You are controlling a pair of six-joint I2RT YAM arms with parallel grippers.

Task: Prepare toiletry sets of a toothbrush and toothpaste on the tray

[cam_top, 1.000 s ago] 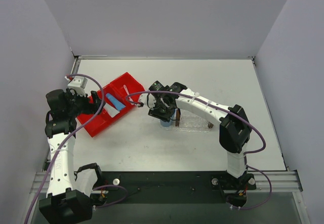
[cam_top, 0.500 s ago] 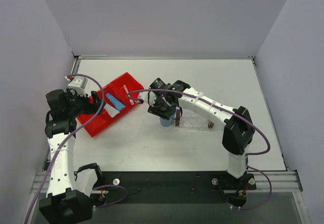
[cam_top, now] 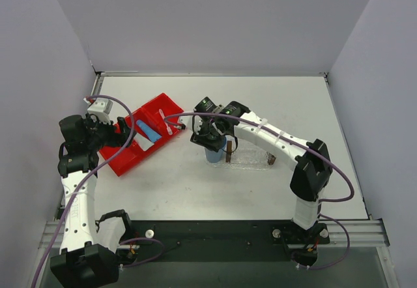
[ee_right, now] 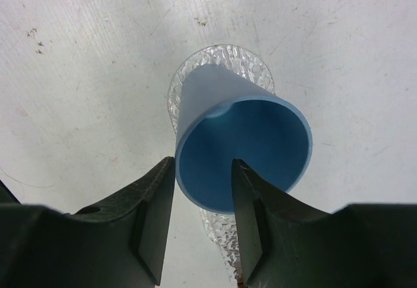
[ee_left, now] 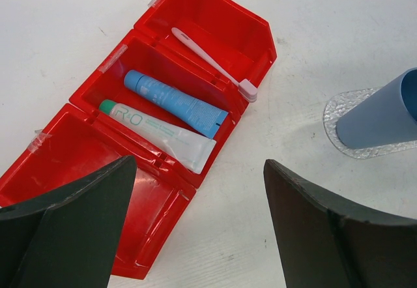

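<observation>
Right wrist: narrow right jaws above rim of smooth blue cup (ee_right: 244,138) on bubbly clear mat (ee_right: 247,63); left wrist: wide left jaws, glossy red bin (ee_left: 65,148), flat toothpaste tubes (ee_left: 172,102), thin toothbrush (ee_left: 208,63).

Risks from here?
Right pincer is above the cup rim: a crooked move down may tip the cup off its mat. Blue tube and white tube lie side by side in the bin: the open left pincer may catch both. Toothbrush head rests at the bin wall and may snag on lifting.
</observation>
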